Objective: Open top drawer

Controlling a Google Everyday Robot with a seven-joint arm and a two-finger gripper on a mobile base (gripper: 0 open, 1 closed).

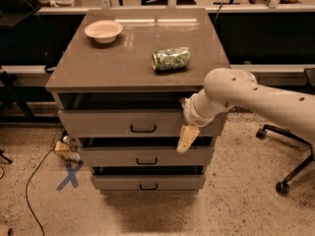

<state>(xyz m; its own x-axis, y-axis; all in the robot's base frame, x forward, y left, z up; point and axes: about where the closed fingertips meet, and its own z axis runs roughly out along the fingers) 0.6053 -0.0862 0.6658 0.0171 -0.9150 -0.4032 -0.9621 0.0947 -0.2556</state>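
The top drawer is the widest of three grey drawers in the cabinet, with a small black bar handle at its centre. A dark gap shows between its front panel and the cabinet top. My gripper hangs from the white arm, which reaches in from the right. It sits in front of the right part of the top drawer's front, at its lower edge and to the right of the handle. It does not touch the handle.
A white bowl and a crushed green can lie on the cabinet top. Two narrower drawers sit below. A blue X, a cable and a small box are on the floor at left; a chair base at right.
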